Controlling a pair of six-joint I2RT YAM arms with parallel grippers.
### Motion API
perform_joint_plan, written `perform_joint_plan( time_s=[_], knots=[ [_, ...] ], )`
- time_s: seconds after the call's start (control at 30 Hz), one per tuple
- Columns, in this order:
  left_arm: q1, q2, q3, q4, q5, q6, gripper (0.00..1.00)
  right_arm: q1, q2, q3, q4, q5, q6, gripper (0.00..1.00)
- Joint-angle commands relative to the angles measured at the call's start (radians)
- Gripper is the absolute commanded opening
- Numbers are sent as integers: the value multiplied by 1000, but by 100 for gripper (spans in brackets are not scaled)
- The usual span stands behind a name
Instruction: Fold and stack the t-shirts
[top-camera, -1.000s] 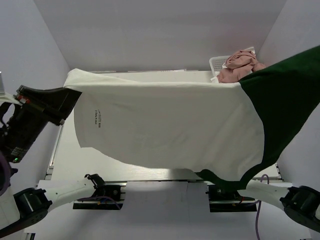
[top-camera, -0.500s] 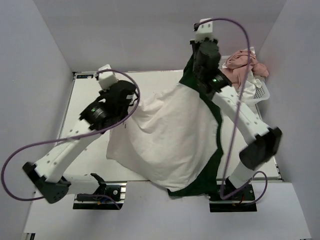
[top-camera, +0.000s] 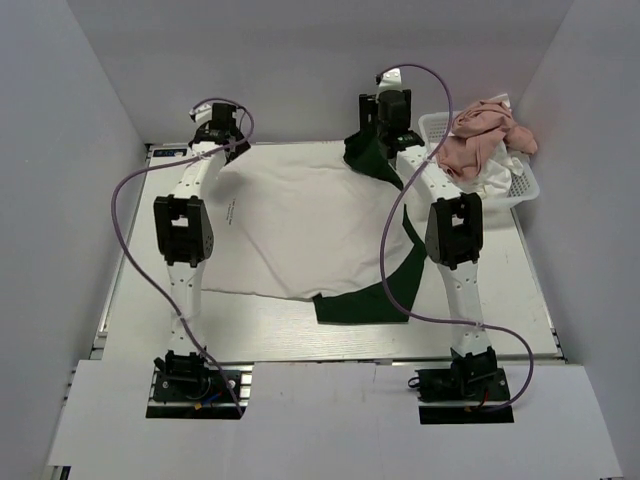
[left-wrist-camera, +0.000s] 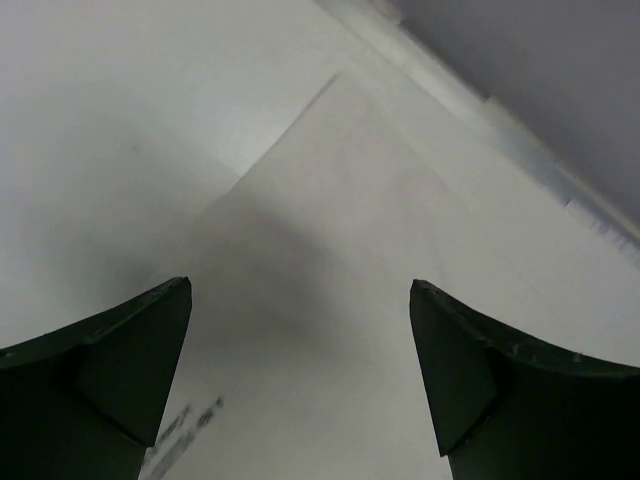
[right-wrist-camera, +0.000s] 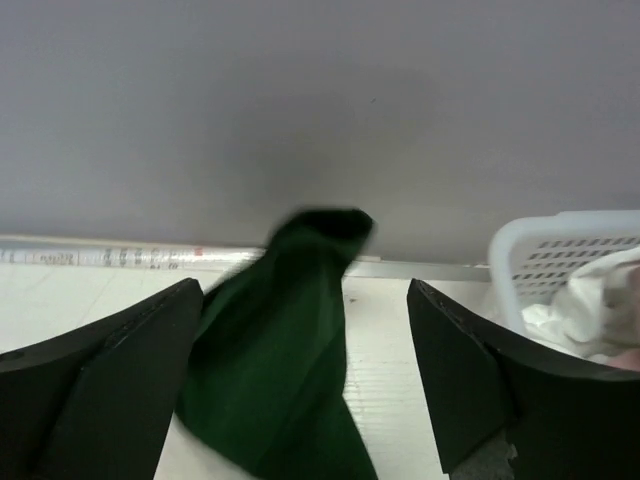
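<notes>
A white t-shirt (top-camera: 300, 225) with dark green sleeves lies spread on the table, one green sleeve (top-camera: 368, 158) bunched at the far edge and green cloth (top-camera: 375, 295) along its near right side. Dark lettering (left-wrist-camera: 180, 430) shows on the white cloth. My left gripper (top-camera: 225, 148) hangs open just over the shirt's far left corner (left-wrist-camera: 335, 90), holding nothing. My right gripper (top-camera: 380, 135) is open too. The raised green sleeve (right-wrist-camera: 290, 350) stands loose between its fingers, not pinched. A dusty pink t-shirt (top-camera: 480, 135) and a white one (top-camera: 500, 175) lie heaped in the basket.
The white latticed basket (top-camera: 432, 125) stands at the far right corner, close to my right gripper; its rim (right-wrist-camera: 560, 235) shows in the right wrist view. The back wall rises just beyond both grippers. Both arms stretch across the table, over the shirt's sides.
Both grippers have opened and let go of the shirt. It went from hanging stretched in the air to lying on the table, as both arms reached to the far edge.
</notes>
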Motion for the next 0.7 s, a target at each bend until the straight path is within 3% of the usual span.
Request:
perform_joint_plan(
  time_s=[0.0, 0.1, 0.17, 0.23, 0.27, 0.43, 0.47, 0.67],
  knots=[
    [58, 102, 361, -63, 198, 63, 100, -12, -47, 57, 88, -130, 40, 90],
    [87, 44, 274, -34, 261, 74, 100, -5, -137, -10, 51, -160, 8, 90],
    [87, -143, -110, 93, 284, 95, 100, 3, -282, -157, -10, -186, 14, 90],
    [87, -268, -278, 153, 299, 106, 100, 1, -356, -330, -85, -192, 103, 90],
    [87, -370, -347, 153, 300, 95, 100, 0, -477, -434, -110, -192, 127, 90],
    [87, -634, -780, 26, 294, -26, 100, 14, -831, -884, -172, -308, 279, 90],
    [87, -677, -840, 26, 293, -53, 100, 23, -866, -1041, -187, -327, 311, 90],
    [87, -961, -1295, 61, 261, -216, 100, 130, -1127, -1391, -300, -327, 363, 90]
  ],
)
